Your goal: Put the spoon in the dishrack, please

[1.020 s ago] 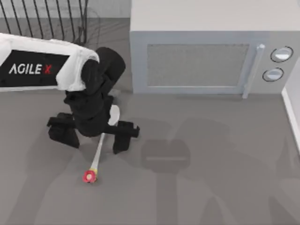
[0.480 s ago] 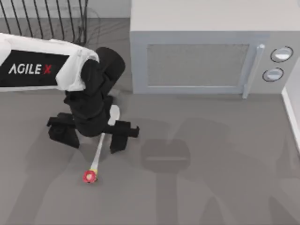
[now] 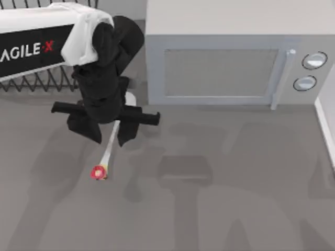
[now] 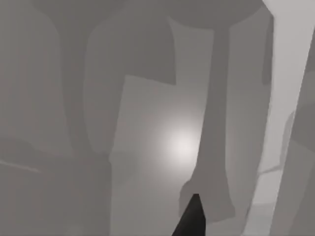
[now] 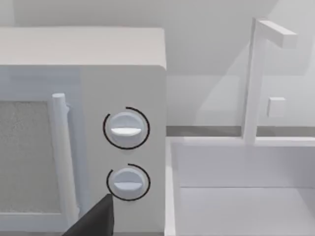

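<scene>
White spoon [image 3: 109, 151] slants, knob toward lower-left

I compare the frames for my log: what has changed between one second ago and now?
The left gripper, shut on the spoon, has moved with it toward the dishrack at the top view's upper left; the spoon's red knob follows. The microwave stays in place.

**Setting: grey tabletop scene**

Grey table [image 3: 235, 198], matte, crossed by soft overlapping shadows. Grey boxy microwave [image 3: 230, 52] at the rear, with a vertical handle [image 3: 281, 78] and two round dials [image 5: 126, 129]. White wall behind.
</scene>
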Motion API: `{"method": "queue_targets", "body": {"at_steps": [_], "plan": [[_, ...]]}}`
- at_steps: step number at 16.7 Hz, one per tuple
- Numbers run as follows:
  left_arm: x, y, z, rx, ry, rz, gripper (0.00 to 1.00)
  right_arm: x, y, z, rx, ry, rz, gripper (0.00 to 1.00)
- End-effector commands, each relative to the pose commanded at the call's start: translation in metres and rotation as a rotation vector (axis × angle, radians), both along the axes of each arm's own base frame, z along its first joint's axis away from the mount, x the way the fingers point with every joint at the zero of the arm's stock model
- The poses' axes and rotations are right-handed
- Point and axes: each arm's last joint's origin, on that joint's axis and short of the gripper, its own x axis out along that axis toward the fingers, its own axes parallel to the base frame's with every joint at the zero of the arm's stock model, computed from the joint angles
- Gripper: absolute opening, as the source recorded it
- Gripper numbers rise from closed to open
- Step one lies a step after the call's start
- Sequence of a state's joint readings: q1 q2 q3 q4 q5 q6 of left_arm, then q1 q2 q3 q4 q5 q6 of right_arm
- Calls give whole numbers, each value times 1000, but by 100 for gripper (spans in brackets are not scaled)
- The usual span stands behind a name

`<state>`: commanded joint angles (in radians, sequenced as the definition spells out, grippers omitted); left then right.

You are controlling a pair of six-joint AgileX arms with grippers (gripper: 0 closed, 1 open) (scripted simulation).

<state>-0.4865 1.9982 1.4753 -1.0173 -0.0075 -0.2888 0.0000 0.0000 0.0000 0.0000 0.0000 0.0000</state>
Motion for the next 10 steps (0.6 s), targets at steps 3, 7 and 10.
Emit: {"method": "queue_targets", "body": {"at_steps": [3,7,10], "plan": [[0,0,53,16,31,0,0,0,0,0,0,0,0,100],[-10,6,119,11,21,0,0,0,0,0,0,0,0,100],[-17,10,142,0,1,0,0,0,0,0,0,0,0,100]]}}
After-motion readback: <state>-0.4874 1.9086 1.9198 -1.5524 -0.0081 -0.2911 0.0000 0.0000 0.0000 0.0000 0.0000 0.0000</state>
